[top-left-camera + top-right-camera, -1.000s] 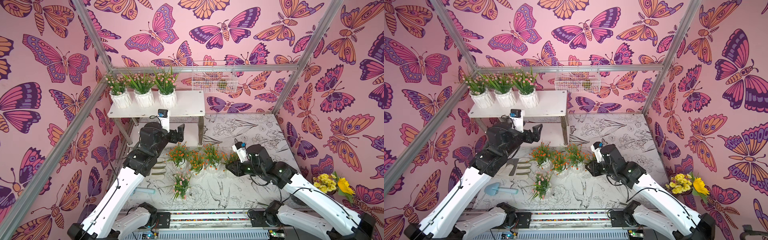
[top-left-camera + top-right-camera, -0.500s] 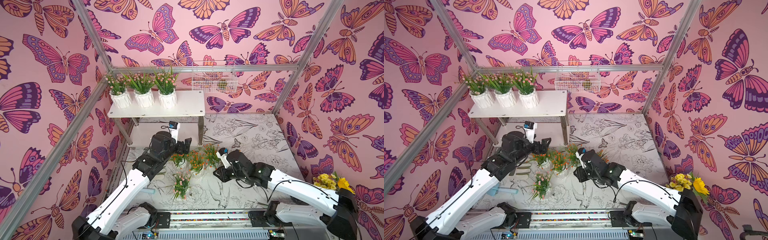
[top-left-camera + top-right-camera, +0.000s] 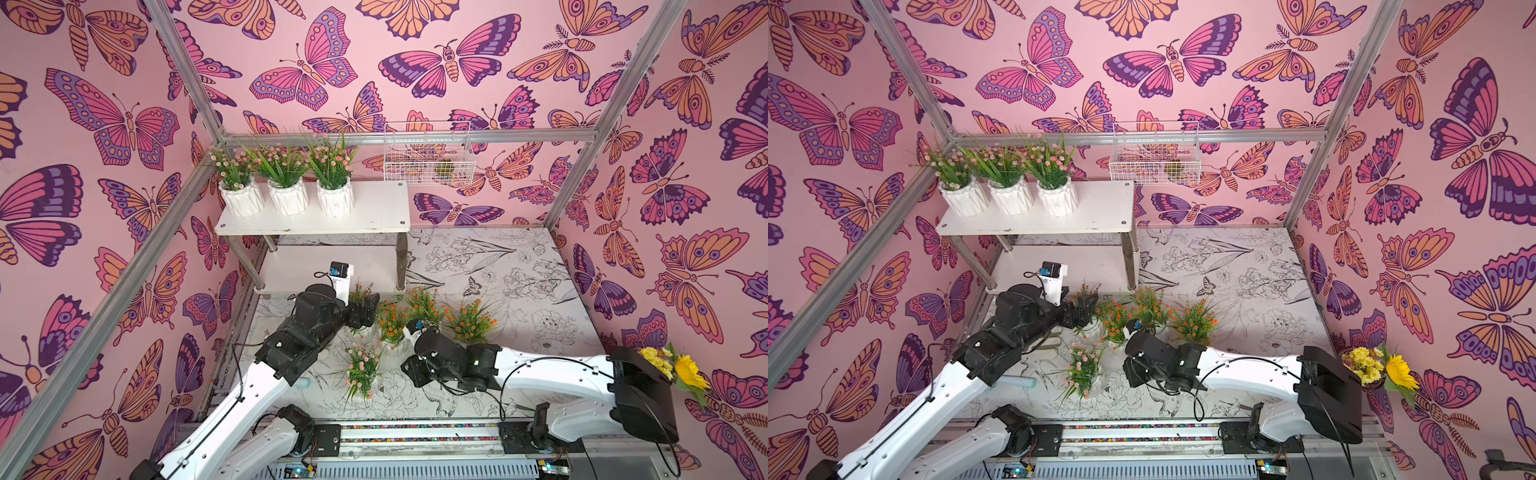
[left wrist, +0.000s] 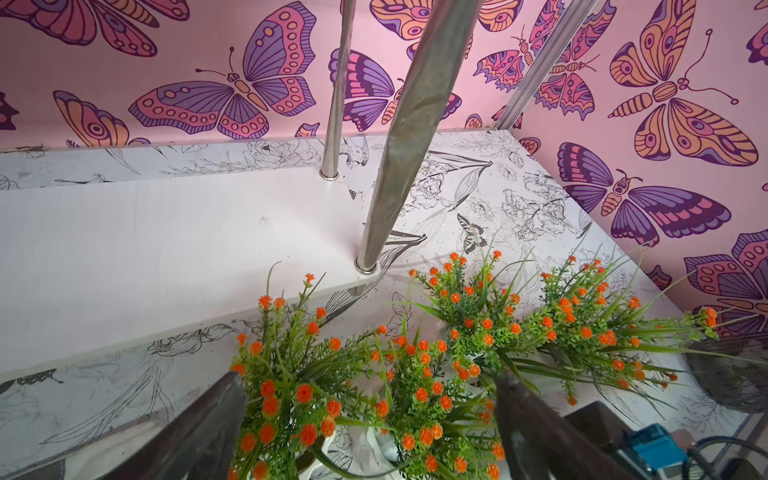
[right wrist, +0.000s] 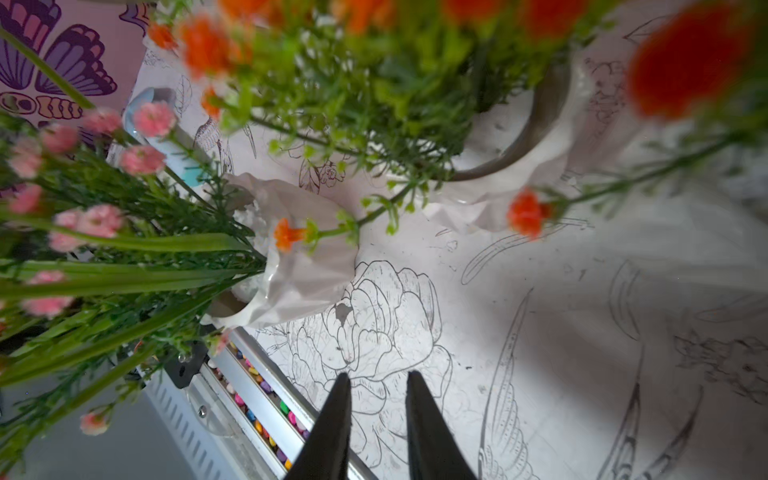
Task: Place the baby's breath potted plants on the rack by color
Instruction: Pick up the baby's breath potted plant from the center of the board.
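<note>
Between the wide-open jaws of the left gripper [image 4: 370, 376], gripping nothing, a light orange baby's breath plant [image 4: 291, 395] looks best taken by its stiff, glossy pot [image 3: 1091, 330].

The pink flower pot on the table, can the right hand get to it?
Probably yes. The right hand hangs low, close to the pink flower pot, with bare table between them. Its fingers stand nearly together, though, so it would need to open wider first.
</note>
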{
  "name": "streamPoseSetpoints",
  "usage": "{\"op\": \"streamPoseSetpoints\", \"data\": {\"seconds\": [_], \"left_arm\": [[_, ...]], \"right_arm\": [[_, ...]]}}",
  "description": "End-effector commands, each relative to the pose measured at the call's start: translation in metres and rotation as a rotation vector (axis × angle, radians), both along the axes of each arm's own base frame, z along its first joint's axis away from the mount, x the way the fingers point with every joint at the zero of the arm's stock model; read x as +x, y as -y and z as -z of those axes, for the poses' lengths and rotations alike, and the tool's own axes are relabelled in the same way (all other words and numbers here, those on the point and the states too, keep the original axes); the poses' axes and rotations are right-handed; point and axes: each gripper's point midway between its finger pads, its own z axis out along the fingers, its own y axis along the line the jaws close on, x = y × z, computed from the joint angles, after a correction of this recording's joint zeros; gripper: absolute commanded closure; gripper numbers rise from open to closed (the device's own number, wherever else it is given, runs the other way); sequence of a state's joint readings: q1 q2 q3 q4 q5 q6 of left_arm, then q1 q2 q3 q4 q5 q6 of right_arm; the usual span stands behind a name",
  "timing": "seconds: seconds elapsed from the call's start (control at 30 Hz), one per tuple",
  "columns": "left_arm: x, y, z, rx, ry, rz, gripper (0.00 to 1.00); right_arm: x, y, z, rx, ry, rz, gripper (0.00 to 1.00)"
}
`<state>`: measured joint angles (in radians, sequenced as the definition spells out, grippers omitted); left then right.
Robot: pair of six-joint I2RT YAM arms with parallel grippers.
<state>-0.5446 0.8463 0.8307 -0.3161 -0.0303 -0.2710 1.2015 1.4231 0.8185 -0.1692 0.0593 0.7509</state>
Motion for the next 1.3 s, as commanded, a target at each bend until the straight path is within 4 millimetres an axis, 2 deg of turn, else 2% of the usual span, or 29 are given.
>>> {"op": "streamPoseSetpoints", "data": {"seconds": [0.0,0.23,0.3,0.33,0.57,0.8,1.27], "left_arm": [[-0.006,-0.006,0.003,0.005,-0.003,-0.016,0.06],[-0.011,-0.011,0.001,0.006,0.006,-0.023,0.05],[-0.012,-0.011,0.002,0.007,0.007,-0.024,0.05],[-0.012,-0.010,0.002,0.005,0.006,-0.020,0.05],[-0.013,-0.011,0.002,0.007,0.006,-0.018,0.05],[-0.018,-0.016,0.002,0.006,0.011,-0.026,0.04],[-0.021,-0.017,0.003,0.005,0.005,-0.024,0.03]], "right_arm": [[0.005,-0.022,-0.011,0.040,0.045,0.033,0.75],[0.003,-0.045,-0.008,0.030,0.050,0.008,0.75],[0.006,-0.048,-0.014,0.029,0.065,0.007,0.75],[0.006,-0.049,-0.003,-0.002,0.060,0.000,0.75],[0.008,-0.064,-0.002,-0.036,0.065,-0.039,0.76],[0.010,-0.070,-0.004,-0.049,0.074,-0.052,0.76],[0.009,-0.075,0.015,-0.087,0.041,-0.056,0.77]]}}
